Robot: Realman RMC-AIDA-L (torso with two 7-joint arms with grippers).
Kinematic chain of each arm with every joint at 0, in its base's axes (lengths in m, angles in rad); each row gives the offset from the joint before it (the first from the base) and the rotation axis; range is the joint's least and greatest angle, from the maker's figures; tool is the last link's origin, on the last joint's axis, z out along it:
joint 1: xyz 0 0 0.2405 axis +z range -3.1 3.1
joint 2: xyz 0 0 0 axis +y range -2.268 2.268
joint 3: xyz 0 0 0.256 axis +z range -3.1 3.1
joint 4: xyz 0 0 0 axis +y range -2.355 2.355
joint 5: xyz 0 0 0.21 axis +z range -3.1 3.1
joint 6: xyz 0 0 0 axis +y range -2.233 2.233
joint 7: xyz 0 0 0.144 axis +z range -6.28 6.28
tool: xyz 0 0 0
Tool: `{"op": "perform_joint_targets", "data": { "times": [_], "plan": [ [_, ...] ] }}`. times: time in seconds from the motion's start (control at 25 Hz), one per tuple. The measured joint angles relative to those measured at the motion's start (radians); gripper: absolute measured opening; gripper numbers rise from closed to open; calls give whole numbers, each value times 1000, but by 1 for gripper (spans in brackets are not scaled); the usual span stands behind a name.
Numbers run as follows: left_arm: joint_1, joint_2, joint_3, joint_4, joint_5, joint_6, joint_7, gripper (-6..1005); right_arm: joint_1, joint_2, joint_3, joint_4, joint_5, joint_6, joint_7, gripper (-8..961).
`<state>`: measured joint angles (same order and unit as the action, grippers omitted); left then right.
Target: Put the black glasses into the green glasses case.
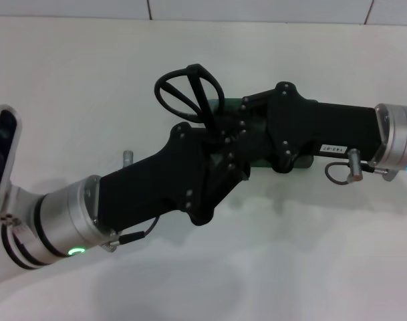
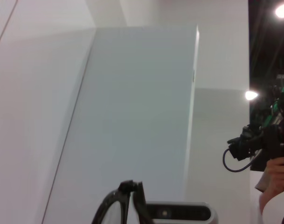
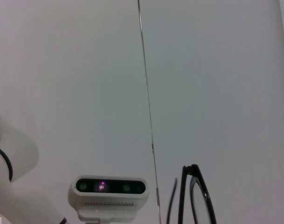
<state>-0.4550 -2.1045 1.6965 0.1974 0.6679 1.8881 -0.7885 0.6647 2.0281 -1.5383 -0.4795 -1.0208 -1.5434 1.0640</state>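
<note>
The black glasses (image 1: pixel 188 92) are folded and stand tilted in the air above the middle of the table, rising from the spot where my two grippers meet. My left gripper (image 1: pixel 220 150) reaches in from the lower left. My right gripper (image 1: pixel 236 120) reaches in from the right and crosses over the left one. Which gripper holds the glasses is hidden. The green glasses case (image 1: pixel 224 107) lies under the right gripper, mostly covered, with only dark green edges showing. The glasses also show in the left wrist view (image 2: pixel 119 205) and in the right wrist view (image 3: pixel 194 196).
The white table (image 1: pixel 89 87) runs to a tiled wall at the back. A small grey peg (image 1: pixel 127 158) stands by the left forearm. A person with a camera (image 2: pixel 267 149) shows in the left wrist view, and the left arm's wrist camera (image 3: pixel 109 189) in the right wrist view.
</note>
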Motion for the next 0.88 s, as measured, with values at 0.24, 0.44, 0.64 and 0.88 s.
{"op": "perform_joint_targets", "data": {
  "times": [0.24,0.44,0.64,0.88],
  "plan": [
    [19,4,2,-33,16,5,4,28,-2,-7,11,-2,1,27,15,39],
    [70,6,4,-32,41,10,8,28,11,-52,18,-127,-84,85,146,39],
    [91,7,4,-70,46,2,17,28,15,-90,18,-471,-462,221,480,39],
    [99,6,3,-87,44,-25,45,28,41,-12,-2,-701,-1007,286,740,40]
  ]
}}
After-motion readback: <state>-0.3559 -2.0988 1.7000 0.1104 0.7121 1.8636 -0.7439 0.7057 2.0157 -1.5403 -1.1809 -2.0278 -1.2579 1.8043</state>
